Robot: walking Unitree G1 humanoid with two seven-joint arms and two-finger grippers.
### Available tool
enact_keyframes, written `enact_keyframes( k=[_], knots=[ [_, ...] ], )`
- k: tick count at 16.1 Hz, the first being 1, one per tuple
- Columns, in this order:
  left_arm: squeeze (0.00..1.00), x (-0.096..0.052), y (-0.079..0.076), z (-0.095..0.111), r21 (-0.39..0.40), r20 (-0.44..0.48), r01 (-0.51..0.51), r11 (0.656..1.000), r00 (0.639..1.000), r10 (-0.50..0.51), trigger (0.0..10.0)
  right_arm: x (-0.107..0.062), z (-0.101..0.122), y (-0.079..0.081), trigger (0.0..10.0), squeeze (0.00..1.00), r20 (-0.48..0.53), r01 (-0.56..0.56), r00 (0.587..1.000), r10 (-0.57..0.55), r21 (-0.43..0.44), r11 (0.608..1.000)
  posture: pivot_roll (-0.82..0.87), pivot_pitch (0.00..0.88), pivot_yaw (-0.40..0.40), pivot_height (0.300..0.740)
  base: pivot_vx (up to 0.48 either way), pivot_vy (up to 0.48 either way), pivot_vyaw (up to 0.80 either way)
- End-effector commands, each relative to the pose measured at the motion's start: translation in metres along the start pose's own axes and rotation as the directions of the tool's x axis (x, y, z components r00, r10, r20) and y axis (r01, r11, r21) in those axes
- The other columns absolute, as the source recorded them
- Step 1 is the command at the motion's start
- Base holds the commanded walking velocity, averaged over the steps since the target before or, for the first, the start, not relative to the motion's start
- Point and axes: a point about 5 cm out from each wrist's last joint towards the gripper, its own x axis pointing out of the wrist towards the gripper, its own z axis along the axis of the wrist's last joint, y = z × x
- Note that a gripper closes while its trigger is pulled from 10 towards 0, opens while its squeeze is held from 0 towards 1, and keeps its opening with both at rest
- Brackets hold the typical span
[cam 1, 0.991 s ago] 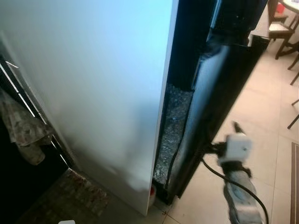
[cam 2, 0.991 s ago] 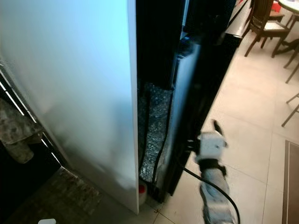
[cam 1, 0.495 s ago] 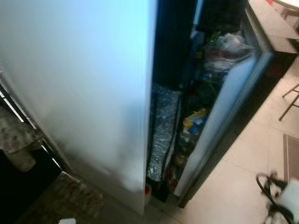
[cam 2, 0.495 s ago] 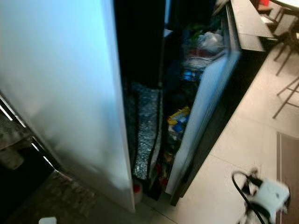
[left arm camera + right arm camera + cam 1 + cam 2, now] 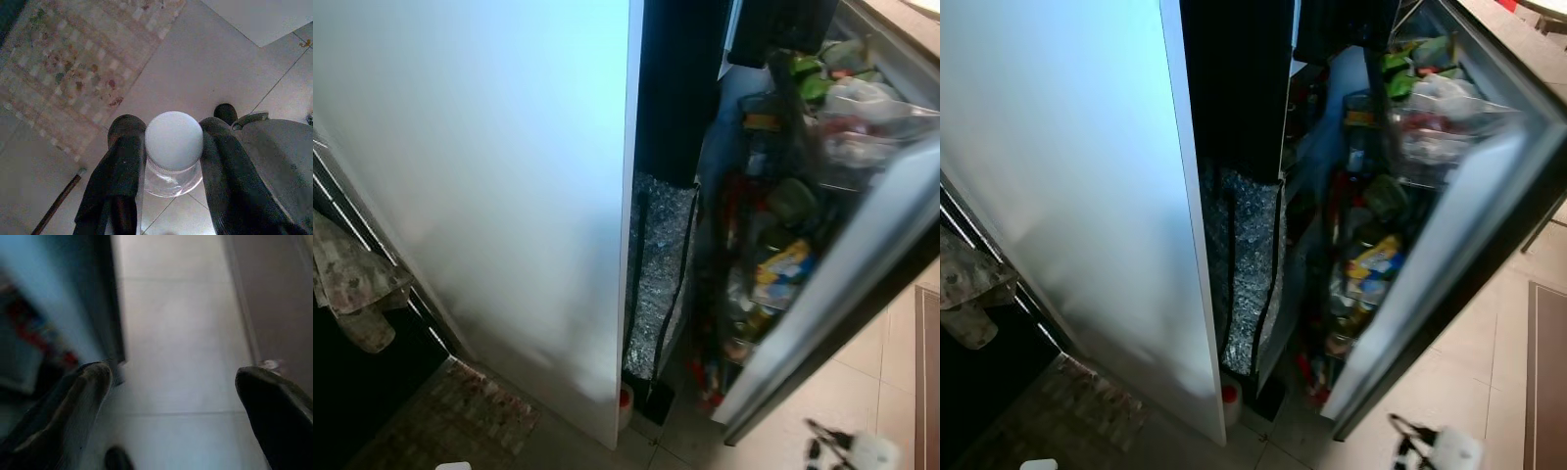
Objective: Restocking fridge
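The fridge door (image 5: 862,257) stands swung open to the right, and its inner shelves (image 5: 781,264) are packed with jars, packets and bagged food. My right gripper (image 5: 822,443) hangs low over the tiled floor, to the right of the door's bottom corner. In the right wrist view its fingers (image 5: 83,391) are spread wide with nothing between them. My left gripper (image 5: 173,120) is shut on a clear bottle with a white cap (image 5: 173,142), held above the floor.
A tall white panel (image 5: 509,157) stands left of the fridge opening, with a silvery speckled sheet (image 5: 661,255) in the gap. A patterned rug (image 5: 460,411) lies at the panel's foot. At the far left hangs a cloth (image 5: 357,294). Beige tiles (image 5: 1489,392) extend right.
The fridge door has swung from nearly shut to wide open toward the right. My right gripper has pulled back and down, away from the door, to the lower right.
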Motion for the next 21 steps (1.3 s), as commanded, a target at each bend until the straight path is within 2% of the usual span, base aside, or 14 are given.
enact_keyframes(
  k=[1, 2, 3, 5, 7, 11, 12, 14, 17, 19, 21],
  knots=[
    [0.0, -0.001, 0.001, -0.004, 0.019, -0.024, 0.002, 1.0, 1.0, -0.002, 10.0, 0.003, 0.006, 0.009, 10.0, 0.0, 0.014, -0.065, 0.998, 0.064, 0.013, 0.998, -0.11, 0.0, 0.041, 0.74, 0.0, 0.0, 0.0],
    [0.0, -0.001, 0.001, -0.004, 0.019, -0.024, 0.001, 1.0, 1.0, 0.0, 10.0, 0.005, 0.017, 0.019, 10.0, 0.0, 0.063, -0.159, 0.985, 0.159, 0.0, 0.987, -0.12, 0.0, 0.043, 0.74, 0.0, 0.0, 0.0],
    [0.0, -0.001, 0.001, -0.004, 0.025, -0.025, 0.002, 1.0, 1.0, -0.001, 10.0, 0.006, 0.022, 0.025, 10.0, 0.0, 0.088, -0.208, 0.973, 0.213, -0.054, 0.977, -0.12, 0.0, 0.043, 0.74, 0.0, 0.0, 0.0],
    [0.0, -0.001, 0.002, -0.005, 0.029, -0.026, 0.003, 1.0, 1.0, -0.002, 10.0, 0.007, 0.043, 0.046, 10.0, 0.0, 0.155, -0.39, 0.905, 0.397, -0.074, 0.918, -0.12, 0.0, 0.044, 0.74, 0.0, 0.0, 0.0],
    [0.0, -0.001, 0.002, -0.004, 0.03, -0.025, 0.003, 1.0, 1.0, -0.002, 10.0, 0.008, 0.056, 0.051, 10.0, 0.0, 0.19, -0.427, 0.879, 0.438, -0.094, 0.899, -0.13, 0.0, 0.044, 0.74, 0.0, 0.0, 0.0],
    [0.0, -0.001, 0.002, -0.004, 0.03, -0.022, 0.002, 1.0, 1.0, -0.001, 10.0, 0.012, 0.101, 0.064, 10.0, 0.0, 0.326, -0.475, 0.806, 0.495, -0.144, 0.868, -0.13, 0.0, 0.045, 0.74, 0.0, 0.0, 0.0],
    [0.0, -0.001, 0.002, -0.004, 0.026, -0.022, -0.001, 1.0, 1.0, 0.002, 10.0, 0.013, 0.119, 0.064, 10.0, 0.0, 0.374, -0.449, 0.792, 0.482, -0.179, 0.876, -0.12, 0.0, 0.044, 0.74, 0.0, 0.0, 0.0],
    [0.0, -0.001, 0.002, -0.003, 0.024, -0.022, -0.003, 1.0, 1.0, 0.004, 10.0, 0.015, 0.134, 0.061, 10.0, 0.0, 0.422, -0.414, 0.79, 0.444, -0.168, 0.895, -0.12, 0.0, 0.044, 0.74, 0.0, 0.0, 0.0],
    [0.0, -0.001, 0.002, -0.004, 0.024, -0.024, -0.005, 1.0, 1.0, 0.006, 10.0, 0.016, 0.151, 0.058, 10.0, 0.0, 0.452, -0.409, 0.77, 0.45, -0.193, 0.892, -0.12, 0.0, 0.047, 0.74, 0.0, 0.0, 0.0],
    [0.0, -0.001, 0.002, -0.004, 0.023, -0.024, -0.006, 1.0, 1.0, 0.007, 10.0, 0.021, 0.163, 0.027, 10.0, 0.0, 0.475, -0.273, 0.818, 0.325, -0.177, 0.946, -0.12, 0.0, 0.047, 0.74, 0.0, 0.0, 0.0],
    [0.0, -0.001, 0.002, -0.003, 0.023, -0.024, -0.007, 1.0, 1.0, 0.007, 10.0, 0.022, 0.165, 0.017, 10.0, 0.0, 0.473, -0.242, 0.83, 0.297, -0.175, 0.954, -0.13, 0.0, 0.05, 0.74, 0.0, 0.0, 0.0]
  ],
)
